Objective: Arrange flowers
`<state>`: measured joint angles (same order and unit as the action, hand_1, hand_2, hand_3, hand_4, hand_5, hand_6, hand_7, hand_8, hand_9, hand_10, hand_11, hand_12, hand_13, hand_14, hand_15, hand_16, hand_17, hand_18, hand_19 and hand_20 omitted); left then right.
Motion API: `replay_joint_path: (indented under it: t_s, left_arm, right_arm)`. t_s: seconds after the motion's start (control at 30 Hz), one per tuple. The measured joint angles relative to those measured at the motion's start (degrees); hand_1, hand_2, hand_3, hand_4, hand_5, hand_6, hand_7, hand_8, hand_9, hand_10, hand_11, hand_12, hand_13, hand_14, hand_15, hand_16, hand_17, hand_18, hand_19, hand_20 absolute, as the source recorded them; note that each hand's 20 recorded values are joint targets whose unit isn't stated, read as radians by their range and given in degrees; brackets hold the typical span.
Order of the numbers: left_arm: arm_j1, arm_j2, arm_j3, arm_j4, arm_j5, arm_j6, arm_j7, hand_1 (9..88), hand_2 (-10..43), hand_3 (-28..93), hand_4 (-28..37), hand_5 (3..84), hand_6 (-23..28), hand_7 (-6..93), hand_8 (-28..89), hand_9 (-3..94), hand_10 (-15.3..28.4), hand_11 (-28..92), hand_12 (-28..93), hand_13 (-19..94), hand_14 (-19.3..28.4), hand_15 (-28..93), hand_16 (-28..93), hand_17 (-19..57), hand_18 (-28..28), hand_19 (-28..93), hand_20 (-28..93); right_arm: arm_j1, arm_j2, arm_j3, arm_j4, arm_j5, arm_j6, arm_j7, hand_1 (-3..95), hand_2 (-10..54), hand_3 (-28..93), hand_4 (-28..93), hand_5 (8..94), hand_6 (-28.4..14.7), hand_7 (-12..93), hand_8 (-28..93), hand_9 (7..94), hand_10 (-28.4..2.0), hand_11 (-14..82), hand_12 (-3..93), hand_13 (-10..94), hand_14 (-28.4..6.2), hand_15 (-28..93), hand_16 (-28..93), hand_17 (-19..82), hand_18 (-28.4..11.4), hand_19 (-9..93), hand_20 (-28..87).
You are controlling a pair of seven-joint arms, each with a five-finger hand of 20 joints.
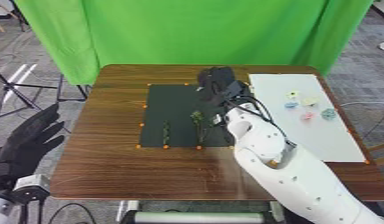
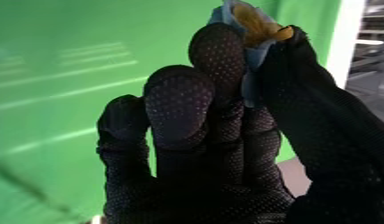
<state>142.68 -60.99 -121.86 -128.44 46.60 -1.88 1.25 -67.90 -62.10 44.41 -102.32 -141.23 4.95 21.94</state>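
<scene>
My right hand is over the upper right part of the dark mat. In the right wrist view, my right hand pinches a blue flower with a yellow part between thumb and fingertips. Two green stems, one at the left and a leafier one, lie on the mat, the second close to my right arm. On the white sheet lie a yellow flower, a cream one, a blue one, a pink one and a teal one. My left hand is open beside the table.
Small orange markers line the mat's edges on the brown table. My right arm crosses the table's right half and part of the white sheet. A green curtain hangs behind the table, and a black stand is at the left.
</scene>
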Motion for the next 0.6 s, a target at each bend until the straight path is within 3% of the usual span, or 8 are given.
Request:
replay_joint_path:
  t_s: [0.27,0.6]
  left_arm:
    - [-0.5,0.56,0.19,0.05,0.00,0.15,0.03,24.7,-4.1,69,-26.4,21.0,0.3,17.5,-9,15.4,7.8,8,22,11,10.6,11,10,-12.1,16.7,32,10]
    - [-0.5,1.10,0.52,0.24,-0.07,0.56,-0.16,24.5,-4.0,69,-26.4,20.9,0.3,17.6,-9,15.4,7.8,8,22,11,10.5,11,10,-12.0,16.6,32,10]
  right_arm:
    - [0.6,-7.4,-7.0,3.3,-3.3,-7.2,-2.6,46.6,-9.5,83,-25,70.2,0.9,51,-1,83.4,-7.5,28.6,49.6,73,-5.8,66,31,29,-21.2,86,56]
    - [2.2,-10.4,-14.0,8.5,-5.9,-6.1,-2.1,46.4,-9.5,83,-26,70.0,1.1,51,0,83.5,-7.2,27.9,49.8,73,-5.5,66,31,29,-21.1,86,56]
